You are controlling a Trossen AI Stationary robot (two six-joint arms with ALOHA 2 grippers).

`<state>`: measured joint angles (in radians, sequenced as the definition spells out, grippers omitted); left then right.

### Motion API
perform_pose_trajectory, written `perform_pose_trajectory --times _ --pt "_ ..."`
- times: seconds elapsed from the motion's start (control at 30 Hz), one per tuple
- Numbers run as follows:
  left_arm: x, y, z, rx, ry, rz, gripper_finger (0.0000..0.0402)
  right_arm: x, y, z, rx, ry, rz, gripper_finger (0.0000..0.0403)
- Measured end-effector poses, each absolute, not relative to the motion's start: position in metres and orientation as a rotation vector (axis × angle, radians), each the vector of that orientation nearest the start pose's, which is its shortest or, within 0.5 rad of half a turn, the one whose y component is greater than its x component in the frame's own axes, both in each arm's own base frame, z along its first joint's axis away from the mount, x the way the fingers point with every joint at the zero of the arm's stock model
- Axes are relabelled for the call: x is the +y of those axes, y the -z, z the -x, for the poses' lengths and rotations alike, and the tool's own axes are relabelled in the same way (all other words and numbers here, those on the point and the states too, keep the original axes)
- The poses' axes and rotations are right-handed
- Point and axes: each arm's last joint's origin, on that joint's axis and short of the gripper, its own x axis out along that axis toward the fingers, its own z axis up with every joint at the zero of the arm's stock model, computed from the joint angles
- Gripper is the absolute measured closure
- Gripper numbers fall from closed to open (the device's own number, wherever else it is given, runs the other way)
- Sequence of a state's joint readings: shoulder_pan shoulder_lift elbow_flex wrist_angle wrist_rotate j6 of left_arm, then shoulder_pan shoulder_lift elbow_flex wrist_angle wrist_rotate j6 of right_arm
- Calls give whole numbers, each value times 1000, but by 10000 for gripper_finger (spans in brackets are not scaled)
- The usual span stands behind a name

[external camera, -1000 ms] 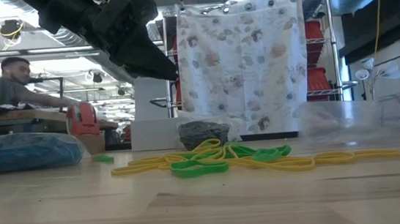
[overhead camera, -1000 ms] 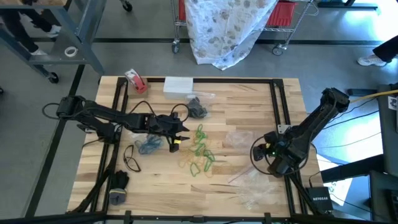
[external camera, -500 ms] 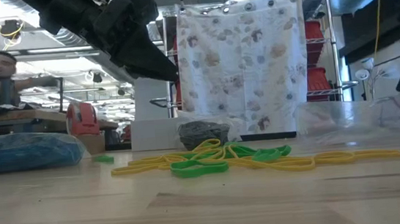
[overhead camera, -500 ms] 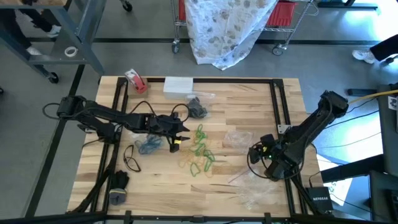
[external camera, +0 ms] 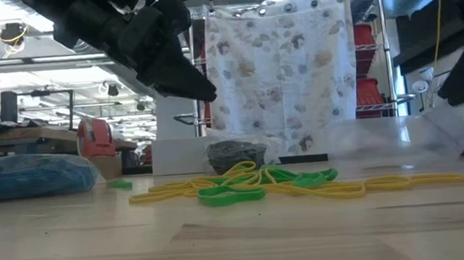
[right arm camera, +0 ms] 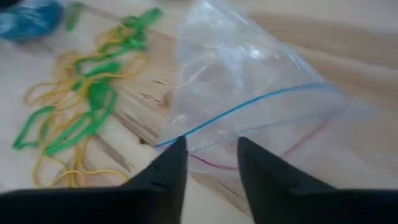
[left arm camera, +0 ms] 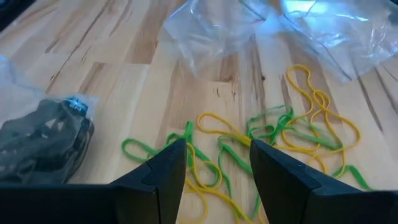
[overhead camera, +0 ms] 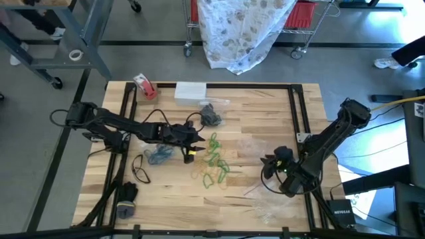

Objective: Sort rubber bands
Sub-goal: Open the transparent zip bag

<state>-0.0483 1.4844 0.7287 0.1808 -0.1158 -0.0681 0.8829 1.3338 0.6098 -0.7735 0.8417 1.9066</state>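
The place looked like a robotics lab or a workshop. The wooden table stood on a grey concrete floor and was framed by black metal rails. Behind it there was a wire cart on wheels with red bins, partly covered by a patterned cloth. Cables ran over the floor, and the low view showed long ceiling lights and workbenches farther back.

White "NETGEAR" lettering on dark box off table's near right corner; nothing else legible.
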Motion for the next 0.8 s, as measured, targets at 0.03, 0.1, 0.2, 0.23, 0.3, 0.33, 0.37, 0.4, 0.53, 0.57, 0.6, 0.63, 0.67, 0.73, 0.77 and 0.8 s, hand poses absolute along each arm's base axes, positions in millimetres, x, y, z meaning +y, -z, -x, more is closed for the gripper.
perform_pose_trajectory --times 0.03,0.1,0.2,0.23,0.3,0.33,0.37,0.4,0.53,0.57,0.6,0.63,0.67,0.73,0.77,0.8 --pt "-11 -189 -298 573 -85 19 231 133 -157 -138 554 719 -603 306" --pt "-11 -189 -297 575 -86 21 231 136 -158 -142 529 666 -550 347" --pt "-12 -189 -297 575 -86 31 231 138 -160 -151 517 609 -485 393" --pt "-13 -189 -297 575 -84 35 231 138 -161 -155 516 591 -466 394" --pt "-16 -189 -297 572 -78 40 231 140 -163 -163 509 555 -431 389" --pt "-17 -189 -297 571 -74 42 231 140 -163 -169 509 537 -410 389" --pt "-19 -189 -297 572 -70 44 231 141 -162 -174 513 516 -393 392" --pt "-21 -189 -297 573 -64 46 231 141 -162 -179 524 492 -373 396" --pt "-30 -190 -297 562 -41 67 231 139 -158 -191 669 367 -302 396" --pt "-33 -190 -297 558 -35 74 231 138 -157 -192 704 343 -292 391" --pt "-35 -191 -297 551 -27 79 231 136 -157 -191 735 329 -274 384" --pt "-37 -191 -297 546 -21 83 231 134 -158 -190 765 316 -245 378" --pt "-39 -192 -297 543 -18 89 231 133 -161 -189 795 299 -203 370" --pt "-42 -192 -297 540 -11 105 231 135 -170 -190 842 263 -101 351" --pt "-44 -192 -297 537 -11 118 231 134 -176 -189 875 262 -40 340" --pt "-44 -193 -297 533 -11 128 231 134 -181 -188 911 265 18 328"
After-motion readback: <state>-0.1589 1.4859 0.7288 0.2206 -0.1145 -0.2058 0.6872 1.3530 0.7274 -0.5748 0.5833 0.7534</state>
